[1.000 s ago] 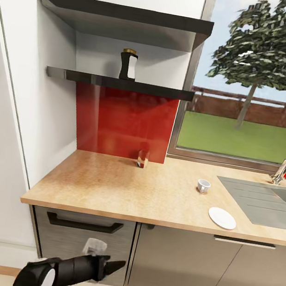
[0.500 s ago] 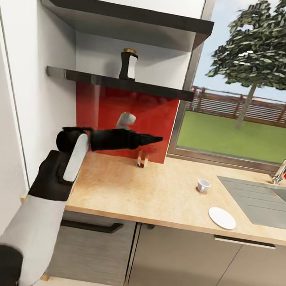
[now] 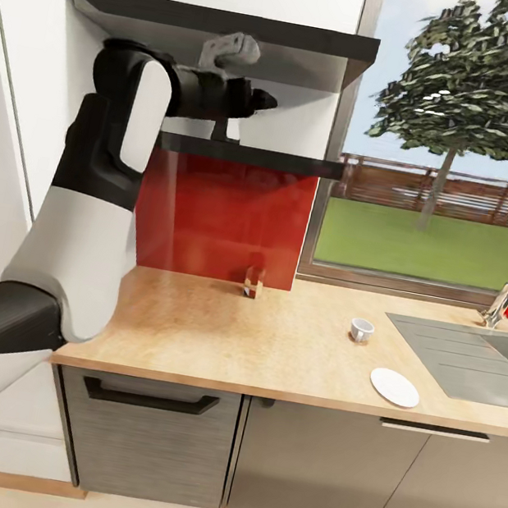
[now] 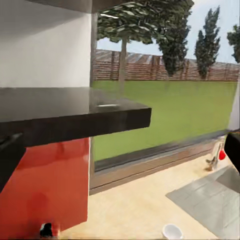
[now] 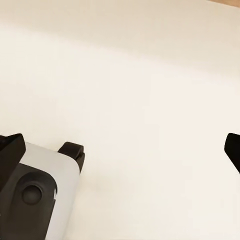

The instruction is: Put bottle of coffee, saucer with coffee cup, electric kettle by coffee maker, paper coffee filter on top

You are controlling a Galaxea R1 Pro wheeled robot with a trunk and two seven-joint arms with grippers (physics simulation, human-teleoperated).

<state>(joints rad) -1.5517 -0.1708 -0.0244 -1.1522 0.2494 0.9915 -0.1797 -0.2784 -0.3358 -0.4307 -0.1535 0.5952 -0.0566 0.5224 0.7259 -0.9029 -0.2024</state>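
Note:
The dark coffee bottle (image 3: 224, 131) stands on the lower black shelf (image 3: 287, 161); only its base peeks out under my left arm. My left gripper (image 3: 262, 101) is raised to shelf height, just right of and in front of the bottle, and is open and empty. In the left wrist view its fingers (image 4: 10, 156) sit wide apart at the frame edges, looking past the shelf edge (image 4: 75, 114). A white coffee cup (image 3: 361, 330) and a white saucer (image 3: 395, 387) rest apart on the wooden countertop (image 3: 190, 334). My right gripper (image 5: 120, 150) hangs open over the floor.
A small brown and white item (image 3: 253, 283) stands against the red backsplash (image 3: 219, 215). The steel sink (image 3: 469, 359) and a faucet (image 3: 505, 305) with a red knob lie at the right. An upper shelf (image 3: 223, 28) hangs close above my left arm. My base's caster (image 5: 71, 151) shows below.
My left arm has swung up from below the counter, past the backsplash, to shelf height, where it now covers most of the bottle. The cup and saucer have not moved.

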